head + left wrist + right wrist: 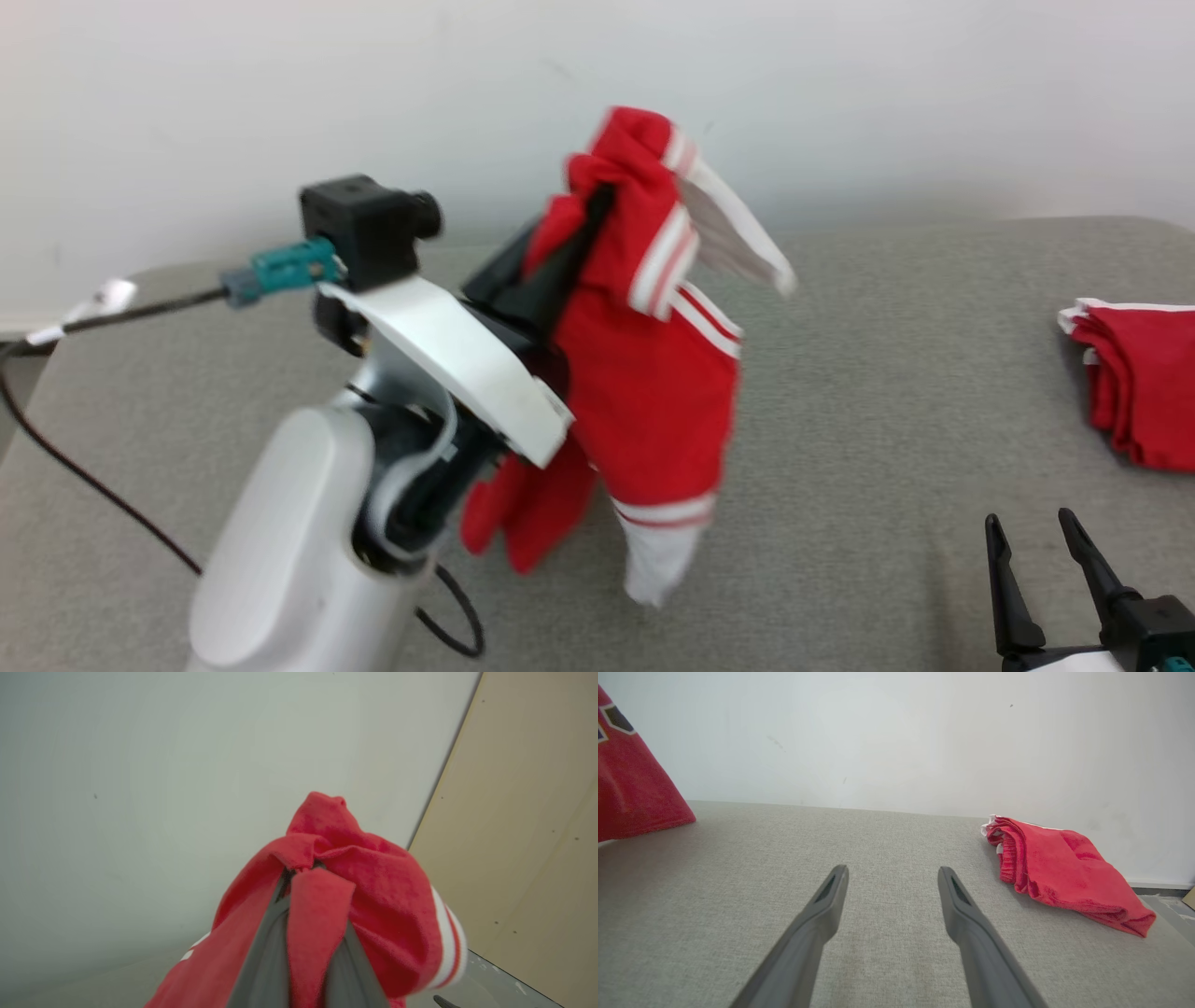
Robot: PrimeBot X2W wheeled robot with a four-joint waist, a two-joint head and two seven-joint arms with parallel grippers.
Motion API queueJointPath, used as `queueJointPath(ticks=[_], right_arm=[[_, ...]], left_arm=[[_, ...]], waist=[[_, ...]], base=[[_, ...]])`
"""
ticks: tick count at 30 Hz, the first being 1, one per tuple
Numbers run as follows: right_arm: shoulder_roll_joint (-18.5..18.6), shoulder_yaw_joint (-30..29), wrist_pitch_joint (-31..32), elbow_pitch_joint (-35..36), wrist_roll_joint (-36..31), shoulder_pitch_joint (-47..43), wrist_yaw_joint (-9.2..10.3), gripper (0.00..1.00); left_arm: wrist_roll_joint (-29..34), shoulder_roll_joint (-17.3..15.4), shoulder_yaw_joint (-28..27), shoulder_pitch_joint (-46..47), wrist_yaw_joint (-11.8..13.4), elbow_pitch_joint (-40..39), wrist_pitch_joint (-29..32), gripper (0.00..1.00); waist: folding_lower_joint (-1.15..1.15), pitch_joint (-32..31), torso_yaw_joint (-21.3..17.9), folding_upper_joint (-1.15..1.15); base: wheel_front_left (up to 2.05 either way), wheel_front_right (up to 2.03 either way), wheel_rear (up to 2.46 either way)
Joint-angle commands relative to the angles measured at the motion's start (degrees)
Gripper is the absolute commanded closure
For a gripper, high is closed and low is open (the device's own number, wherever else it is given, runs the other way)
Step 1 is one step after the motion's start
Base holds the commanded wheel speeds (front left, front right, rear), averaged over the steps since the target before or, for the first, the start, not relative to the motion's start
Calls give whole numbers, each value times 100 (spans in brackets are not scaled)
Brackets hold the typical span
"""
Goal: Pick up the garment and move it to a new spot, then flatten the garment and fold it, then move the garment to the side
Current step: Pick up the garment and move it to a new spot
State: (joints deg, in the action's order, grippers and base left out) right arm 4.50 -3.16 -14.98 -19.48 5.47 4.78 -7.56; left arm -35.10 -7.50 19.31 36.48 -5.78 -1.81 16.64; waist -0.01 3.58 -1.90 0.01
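Note:
A red garment (653,373) with white stripes hangs in the air above the grey table (887,392), bunched at its top. My left gripper (597,210) is shut on that bunched top, its dark fingers mostly wrapped in cloth. The left wrist view shows the same garment (373,891) draped over both fingers (261,956). The hanging cloth's lower part (630,793) enters the right wrist view at the far left. My right gripper (1032,527) stands open and empty at the lower right, low over the table, also seen as my right gripper (893,877) over the table.
A second red garment (1144,383) lies folded at the table's right edge, also seen as a folded red pile (1064,870) ahead and right of my right fingers. A dark cable (93,485) runs across the table's left side. A pale wall (840,93) backs the table.

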Motion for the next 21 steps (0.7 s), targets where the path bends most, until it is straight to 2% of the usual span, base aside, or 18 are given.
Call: queueJointPath(ticks=[1,6,10,13,16,21], right_arm=[[-6,19,-19,-12,6,-26,15,0],[-50,57,-20,17,36,5,15,0],[-88,94,-21,0,34,57,15,0],[-106,133,-21,1,44,99,15,0],[-124,159,-21,-21,57,129,15,0],[-144,178,-22,-34,80,198,15,0]], left_arm=[[-177,81,72,-167,35,-303,119,100],[-845,343,480,-480,196,-1079,484,100],[-1077,406,676,-512,385,-1040,485,100],[-1028,411,715,-510,435,-779,406,100],[-1027,390,672,-509,445,-115,206,100],[-981,358,572,-284,206,1400,-290,100]], waist=[[1,-102,-233,-1],[1,-10,-537,-1],[1,158,-757,-1],[1,254,-866,-1],[1,408,-990,-1],[1,655,-1088,-1]], base=[[0,0,0],[0,0,0],[0,0,0],[0,0,0],[0,0,0],[0,0,0]])
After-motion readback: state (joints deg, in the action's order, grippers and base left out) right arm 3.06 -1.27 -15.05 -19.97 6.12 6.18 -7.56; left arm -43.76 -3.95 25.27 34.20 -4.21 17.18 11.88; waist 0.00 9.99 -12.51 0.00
